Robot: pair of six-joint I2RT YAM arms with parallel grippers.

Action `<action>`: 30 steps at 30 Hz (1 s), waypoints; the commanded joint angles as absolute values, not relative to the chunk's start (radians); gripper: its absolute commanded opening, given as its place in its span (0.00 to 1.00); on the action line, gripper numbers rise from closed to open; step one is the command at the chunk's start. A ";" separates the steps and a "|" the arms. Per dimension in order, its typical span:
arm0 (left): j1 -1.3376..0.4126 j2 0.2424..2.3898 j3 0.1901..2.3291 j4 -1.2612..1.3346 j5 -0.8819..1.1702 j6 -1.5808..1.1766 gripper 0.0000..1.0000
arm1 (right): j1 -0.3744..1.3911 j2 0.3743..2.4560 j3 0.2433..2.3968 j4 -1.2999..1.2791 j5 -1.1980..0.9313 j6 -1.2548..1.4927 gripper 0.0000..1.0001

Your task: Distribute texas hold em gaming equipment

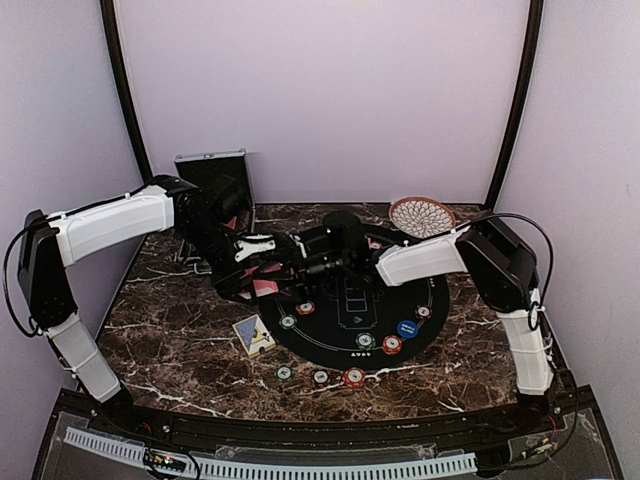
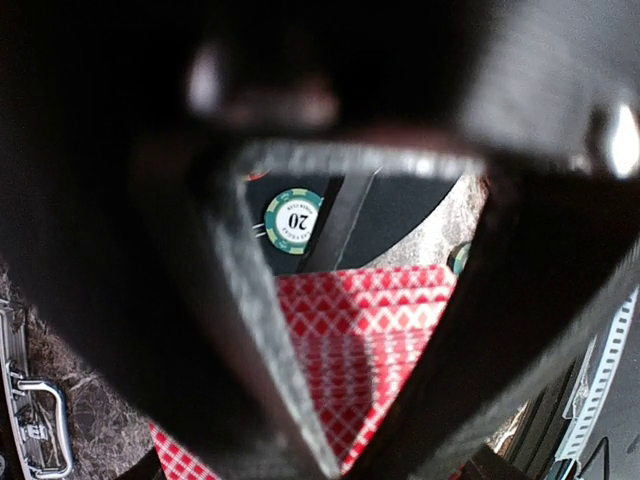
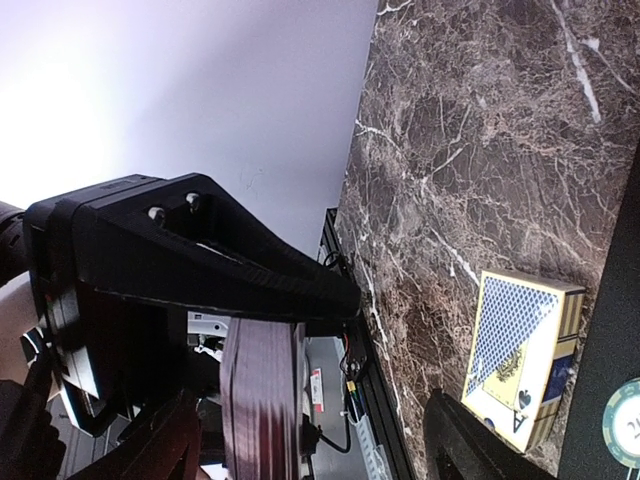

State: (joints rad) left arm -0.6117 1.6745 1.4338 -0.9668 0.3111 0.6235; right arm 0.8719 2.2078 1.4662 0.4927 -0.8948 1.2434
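Observation:
My left gripper [image 1: 258, 272] is shut on a deck of red-backed playing cards [image 2: 372, 340], held well above the left rim of the round black mat [image 1: 330, 345]. The same deck [image 3: 262, 400] shows edge-on in the right wrist view, standing between the spread fingers of my open right gripper [image 3: 310, 445], nearer one finger and touching neither that I can see. From above, the right gripper [image 1: 302, 264] meets the left one over the mat's left side. Several poker chips lie on the mat, among them a green chip [image 2: 293, 220] and a blue chip [image 1: 407, 328]. Three more chips [image 1: 320, 377] sit in front of the mat.
A blue and yellow card box [image 1: 254, 335] lies on the marble left of the mat, also seen as the card box [image 3: 520, 355]. The silver case [image 1: 212, 170] stands open at the back left. A round woven dish [image 1: 421, 215] leans at the back right.

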 commanded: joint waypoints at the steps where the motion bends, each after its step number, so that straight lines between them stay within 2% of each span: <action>1: -0.610 1.660 1.469 -0.978 0.341 0.621 0.00 | 0.890 2.238 1.529 0.516 -0.917 1.252 0.78; 16: -0.611 1.664 1.502 -0.997 0.358 0.615 0.00 | 0.890 2.321 1.623 0.413 -0.921 1.234 0.75; 30: -0.611 1.658 1.496 -0.994 0.347 0.617 0.00 | 0.829 2.196 1.446 0.372 -0.887 1.161 0.66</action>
State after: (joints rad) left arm -0.6125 1.6894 1.4693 -0.9878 0.3214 0.6163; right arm 0.8459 2.2257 1.5040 0.4217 -0.9161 1.1976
